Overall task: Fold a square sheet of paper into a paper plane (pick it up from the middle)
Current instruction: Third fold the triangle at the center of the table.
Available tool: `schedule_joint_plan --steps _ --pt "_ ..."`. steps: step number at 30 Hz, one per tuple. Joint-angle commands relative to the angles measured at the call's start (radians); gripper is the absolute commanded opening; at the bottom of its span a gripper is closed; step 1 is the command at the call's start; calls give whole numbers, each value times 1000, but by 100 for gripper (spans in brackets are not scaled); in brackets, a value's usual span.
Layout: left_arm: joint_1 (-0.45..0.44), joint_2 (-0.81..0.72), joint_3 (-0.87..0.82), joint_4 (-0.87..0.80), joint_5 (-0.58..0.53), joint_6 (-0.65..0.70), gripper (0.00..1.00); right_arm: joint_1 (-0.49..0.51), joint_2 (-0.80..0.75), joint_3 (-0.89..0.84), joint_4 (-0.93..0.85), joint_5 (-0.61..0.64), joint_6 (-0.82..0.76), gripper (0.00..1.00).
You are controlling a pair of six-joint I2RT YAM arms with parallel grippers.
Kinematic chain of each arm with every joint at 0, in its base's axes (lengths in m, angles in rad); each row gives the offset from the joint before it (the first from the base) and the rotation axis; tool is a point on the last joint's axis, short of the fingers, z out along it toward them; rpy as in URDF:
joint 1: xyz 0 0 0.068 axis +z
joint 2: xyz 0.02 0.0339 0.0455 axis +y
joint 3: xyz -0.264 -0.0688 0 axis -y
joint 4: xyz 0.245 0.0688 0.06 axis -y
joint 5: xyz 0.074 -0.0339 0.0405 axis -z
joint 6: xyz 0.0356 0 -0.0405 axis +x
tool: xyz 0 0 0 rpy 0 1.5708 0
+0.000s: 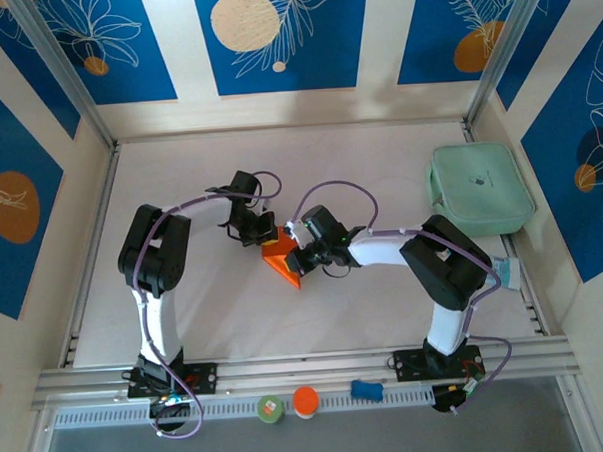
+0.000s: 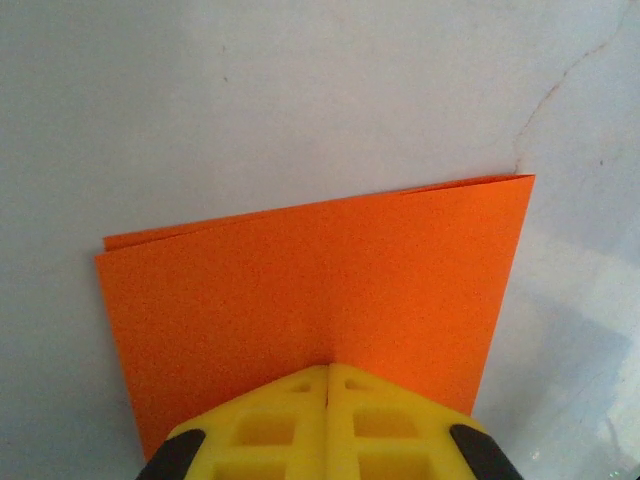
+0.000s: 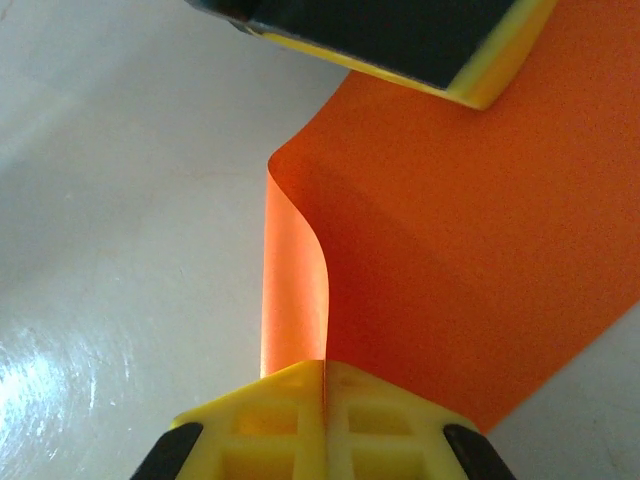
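The square sheet of paper (image 1: 281, 259), bright orange, is held between both grippers just above the middle of the table. In the left wrist view the sheet (image 2: 320, 270) is doubled over, with two layers showing at its far edge. My left gripper (image 2: 328, 368) is shut on its near edge, and from above the left gripper (image 1: 265, 236) sits at the sheet's upper left. My right gripper (image 3: 325, 365) is shut on a curled edge of the sheet (image 3: 450, 250), and from above the right gripper (image 1: 295, 254) is at its right side. The paper plane is not made yet.
A mint-green case (image 1: 478, 188) lies at the back right of the table. On the front rail sit a green round piece (image 1: 270, 409), a small orange disc (image 1: 305, 399) and a blue piece (image 1: 366, 389). Walls enclose the table on three sides.
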Motion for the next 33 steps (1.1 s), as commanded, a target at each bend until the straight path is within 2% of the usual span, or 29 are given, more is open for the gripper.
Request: schedule_joint_plan --steps 1,33 --pt "-10 52 -6 -47 -9 19 3 -4 24 34 -31 4 15 3" --pt "-9 56 -9 -40 -15 10 4 -1 76 90 -132 22 39 3"
